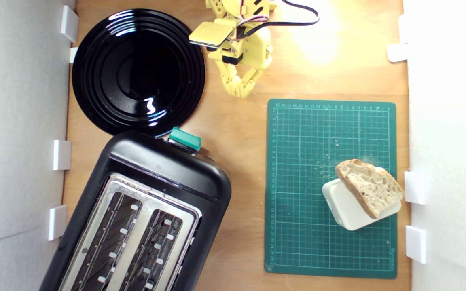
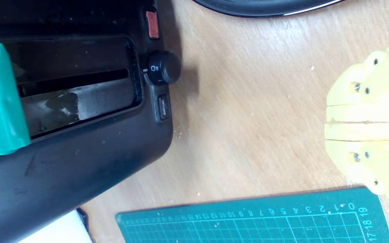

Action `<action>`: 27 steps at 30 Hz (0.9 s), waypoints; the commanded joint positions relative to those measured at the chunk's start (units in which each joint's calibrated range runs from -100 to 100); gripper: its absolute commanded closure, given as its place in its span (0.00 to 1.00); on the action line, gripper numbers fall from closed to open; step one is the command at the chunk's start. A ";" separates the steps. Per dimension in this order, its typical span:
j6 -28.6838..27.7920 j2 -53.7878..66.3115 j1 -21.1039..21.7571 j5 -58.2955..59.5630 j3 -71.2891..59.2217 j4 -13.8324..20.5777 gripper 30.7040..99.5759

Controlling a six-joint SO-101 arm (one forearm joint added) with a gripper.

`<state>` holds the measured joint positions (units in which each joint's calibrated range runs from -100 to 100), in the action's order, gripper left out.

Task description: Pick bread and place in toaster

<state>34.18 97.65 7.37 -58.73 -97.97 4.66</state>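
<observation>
Exterior view: landmark is the cutting mat (image 1: 297, 226).
Bread (image 1: 369, 186): on the mat, leaning on white block (image 1: 348, 210).
Toaster (image 1: 144, 214): well apart.
Gripper (image 1: 241, 91): clenched, empty, near the mat's far edge.

Wooden table (image 1: 237, 161), black plate (image 1: 138, 72), toaster (image 1: 144, 218), green cutting mat (image 1: 297, 210) lying flat, seemingly crumb-dusted.

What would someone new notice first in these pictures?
Likely the big black toaster filling the lower left of the exterior view, with a shiny black plate just above it. Then the bread leaning on a white block on the green mat, right side.
</observation>
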 commanded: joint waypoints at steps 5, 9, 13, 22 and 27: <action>-0.15 -4.97 0.37 -0.32 1.69 -2.94 0.88; -0.20 -6.72 0.13 -0.32 5.32 -4.94 0.88; -0.20 -10.79 0.29 -0.32 11.22 -7.20 0.88; 0.01 -25.77 0.37 7.11 18.30 -14.27 0.88; -0.10 -33.17 0.53 17.09 18.30 -15.09 0.88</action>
<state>34.18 68.92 7.28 -48.56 -83.08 -9.11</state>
